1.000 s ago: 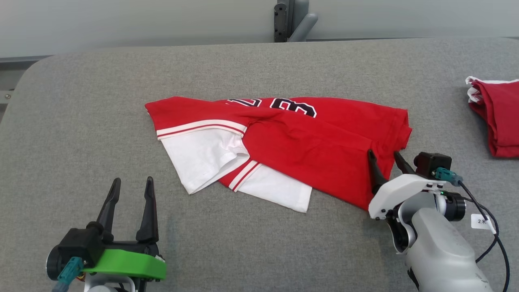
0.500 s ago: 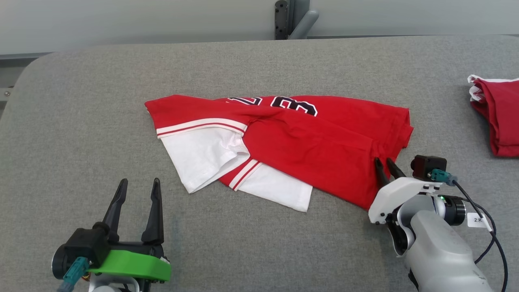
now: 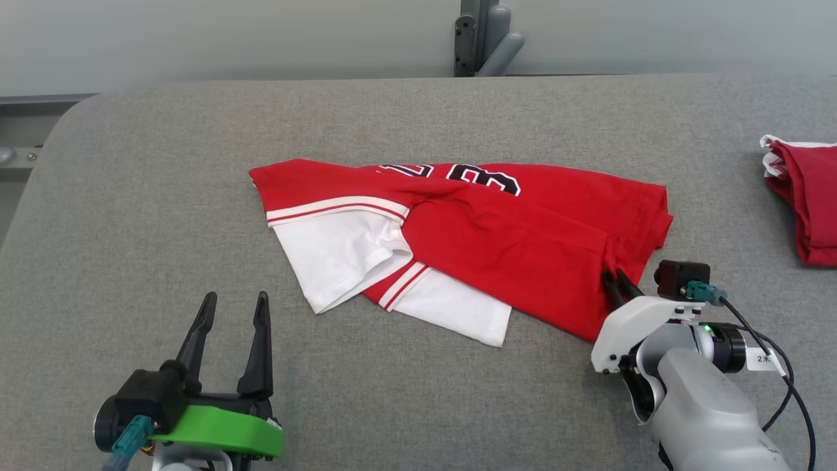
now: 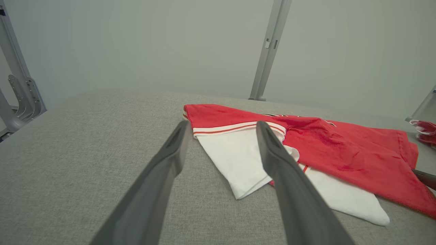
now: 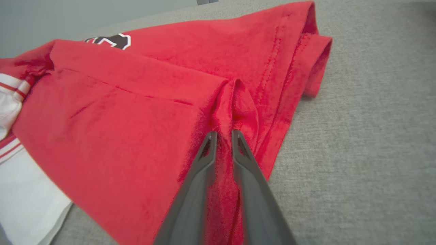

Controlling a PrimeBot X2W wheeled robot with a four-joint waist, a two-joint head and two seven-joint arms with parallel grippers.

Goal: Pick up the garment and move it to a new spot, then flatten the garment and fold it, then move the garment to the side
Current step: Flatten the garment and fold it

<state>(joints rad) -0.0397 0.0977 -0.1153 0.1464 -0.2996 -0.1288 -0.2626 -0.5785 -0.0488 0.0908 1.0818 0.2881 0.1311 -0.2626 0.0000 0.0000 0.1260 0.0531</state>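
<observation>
At the lower left our left tool [image 3: 235, 297] hovers above the grey surface [image 3: 392, 111]. Its fingers are spread wide with nothing between them, and it is near the shirt [image 3: 510, 229] but apart from it. The shirt lies crumpled in the middle of the surface, not yet lifted. Its left part shows two white sleeves [image 3: 333, 255] with red-striped bands, one overlapping the other. Further right the red body is folded over on itself, and part of a black number [image 3: 484, 178] shows along the far edge. At the shirt's near right corner our right tool [image 3: 614, 276] has its fingers drawn nearly together. In the right wrist view a raised ridge of red cloth is pinched between them, beside the stitched hem. We judge this to be the hold for the first lift. At the far right edge of the surface a second red cloth [image 3: 807, 209] lies well apart.

We expect the shirt to be light, soft and limp. It will hang from whatever point holds it, and the loose sleeves will drag. A thin pinch may slip or lift only the top layer, so the doubled hem looks the better place to take hold. For flattening, we think a second hold by the left tool at the opposite end would spread it evenly.
</observation>
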